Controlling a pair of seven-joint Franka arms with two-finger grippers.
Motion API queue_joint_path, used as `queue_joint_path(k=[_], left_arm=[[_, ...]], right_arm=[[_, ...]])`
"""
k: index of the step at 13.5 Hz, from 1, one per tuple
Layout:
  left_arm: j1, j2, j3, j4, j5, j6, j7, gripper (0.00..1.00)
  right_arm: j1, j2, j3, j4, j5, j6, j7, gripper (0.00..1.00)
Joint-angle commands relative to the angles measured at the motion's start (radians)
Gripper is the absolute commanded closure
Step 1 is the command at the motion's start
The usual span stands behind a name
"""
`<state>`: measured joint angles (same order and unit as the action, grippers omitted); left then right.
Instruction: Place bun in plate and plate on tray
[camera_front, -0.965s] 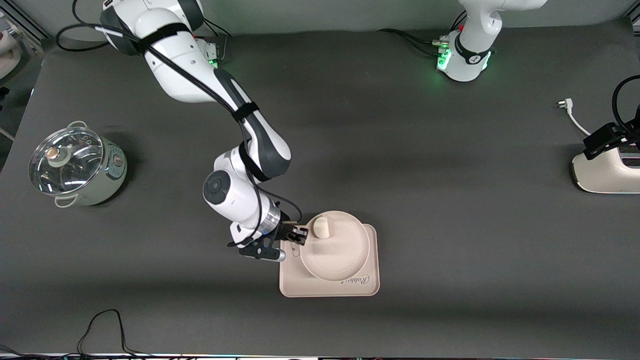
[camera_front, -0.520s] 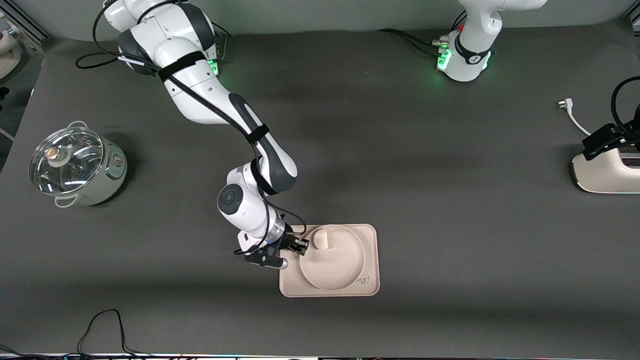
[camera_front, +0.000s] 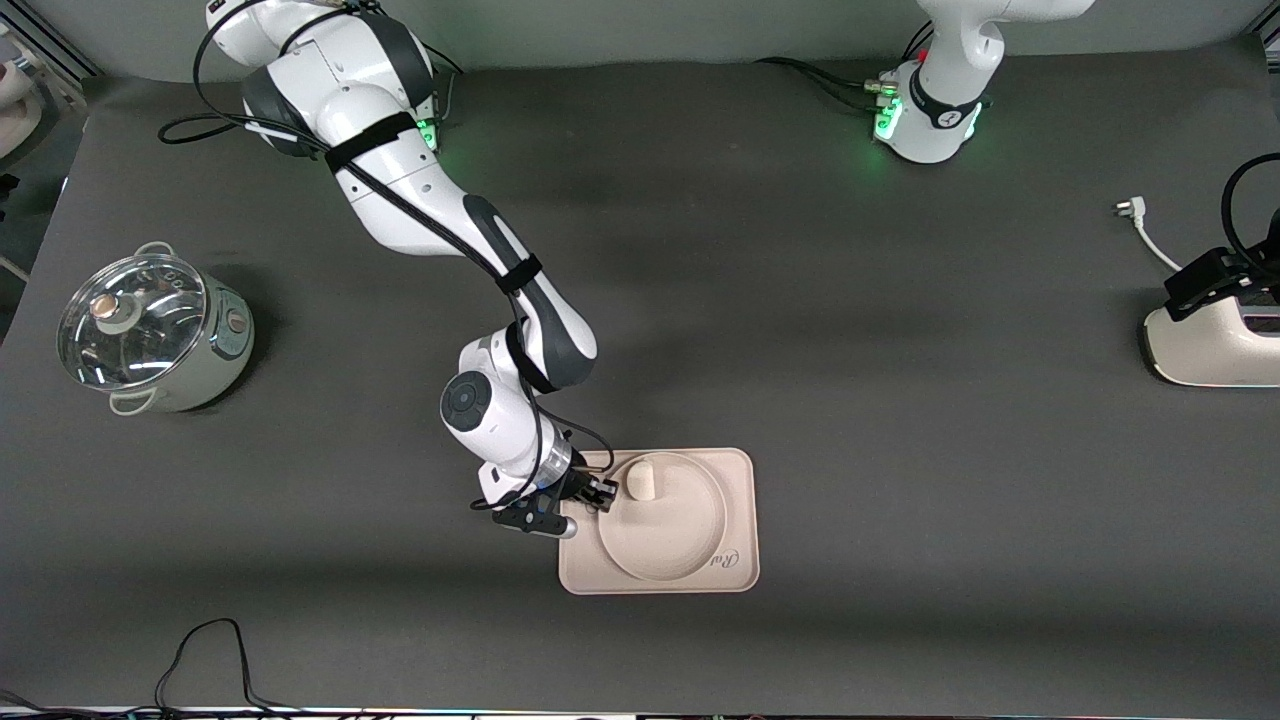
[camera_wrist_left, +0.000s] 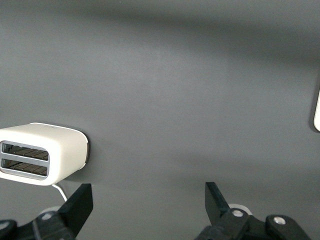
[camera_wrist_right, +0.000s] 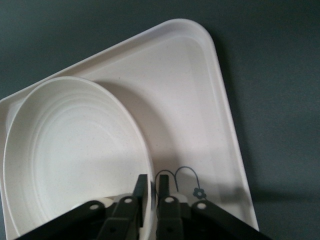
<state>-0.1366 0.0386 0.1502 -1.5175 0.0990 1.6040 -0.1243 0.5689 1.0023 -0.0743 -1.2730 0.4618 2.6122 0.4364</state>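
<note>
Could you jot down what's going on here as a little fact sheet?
bun: lying in the plate, near its rim
plate: sitting on the tray, rim pinched by the right gripper
tray: flat on the table
right gripper: shut on the plate's rim, at the tray's right-arm end
left gripper: open, waiting above bare table
toaster: at the left arm's end
pot: lidded, at the right arm's end

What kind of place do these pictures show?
Probably a robot lab staged as a kitchen: two arms bolted to a dark table, with a lidded pot, a toaster and a tray.
</note>
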Motion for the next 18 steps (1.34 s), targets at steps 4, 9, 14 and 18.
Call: queue_joint_path(k=[4, 9, 14, 18], left_arm=[[-0.002, 0.007, 0.006, 0.013, -0.001, 0.004, -0.003, 0.0], [0.003, 0.006, 0.011, 0.014, -0.001, 0.004, -0.003, 0.0], [0.0, 0.006, 0.009, 0.016, -0.024, 0.004, -0.003, 0.0], [-0.006, 0.003, 0.009, -0.065, -0.067, 0.051, -0.005, 0.0]], right_arm=[[-0.011, -0.073, 0.001, 0.032, -0.014, -0.102, 0.001, 0.0], [-0.027, -0.336, -0.051, -0.041, -0.029, -0.45, -0.005, 0.0], [-0.162, -0.721, -0.039, -0.21, -0.245, -0.814, -0.088, 0.0], [-0.335, -0.95, -0.01, -0.327, -0.348, -1.009, -0.321, 0.0]])
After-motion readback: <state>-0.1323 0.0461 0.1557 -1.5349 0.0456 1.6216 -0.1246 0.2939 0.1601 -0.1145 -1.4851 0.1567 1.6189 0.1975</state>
